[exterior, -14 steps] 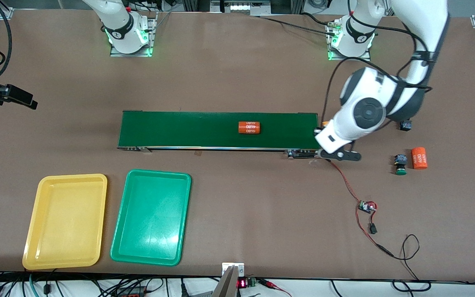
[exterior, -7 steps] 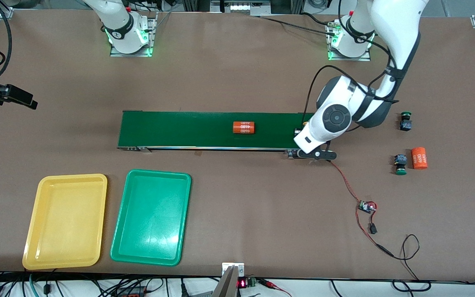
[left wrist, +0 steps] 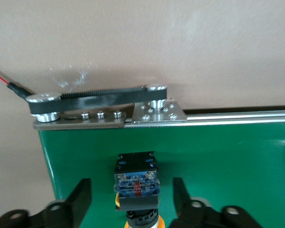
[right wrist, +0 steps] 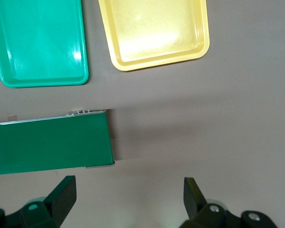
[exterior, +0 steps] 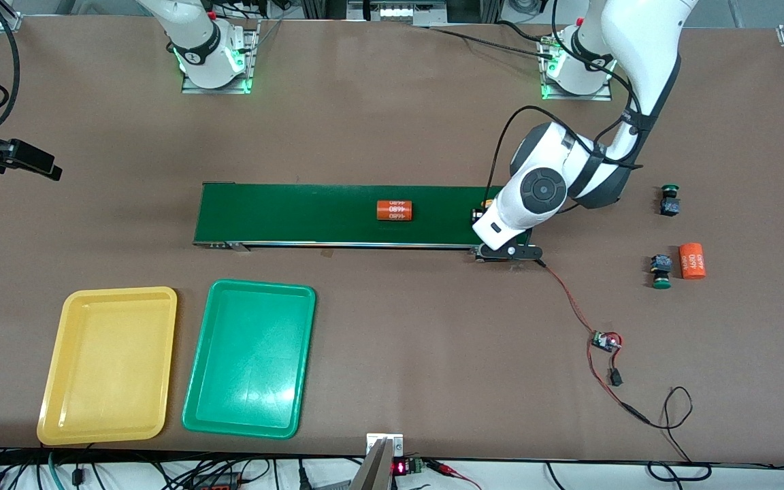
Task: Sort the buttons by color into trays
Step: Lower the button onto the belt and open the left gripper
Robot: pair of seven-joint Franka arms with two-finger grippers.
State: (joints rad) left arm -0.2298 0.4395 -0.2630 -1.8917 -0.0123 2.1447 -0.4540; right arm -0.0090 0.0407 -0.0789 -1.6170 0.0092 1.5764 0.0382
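A yellow-capped button (left wrist: 136, 185) lies on its side on the conveyor belt (exterior: 297, 214), at the end toward the left arm, its black-and-blue body pointing at the belt's pulley end and its round yellow cap just peeking out at the wrist. The left gripper (left wrist: 132, 202) hangs right over it with its fingers (left wrist: 80, 197) spread to either side and not touching it, so to my eye the button is lying loose on the belt rather than being held. Two green-capped buttons sit on the bare table toward the left arm's end, one (exterior: 660, 271) just beside an orange cylinder (exterior: 691, 261), the other (exterior: 669, 202) farther from the front camera. A second orange cylinder (exterior: 394, 210) lies mid-belt. I can't find the fourth button anywhere. Both the yellow tray (exterior: 107, 364) and the green tray (exterior: 249, 358) sit side by side near the front edge with nothing in them, so I'd say the sorting has hardly begun. The right gripper (right wrist: 130, 199) waits with its fingers wide apart over the table near the belt's other end, holding nothing.
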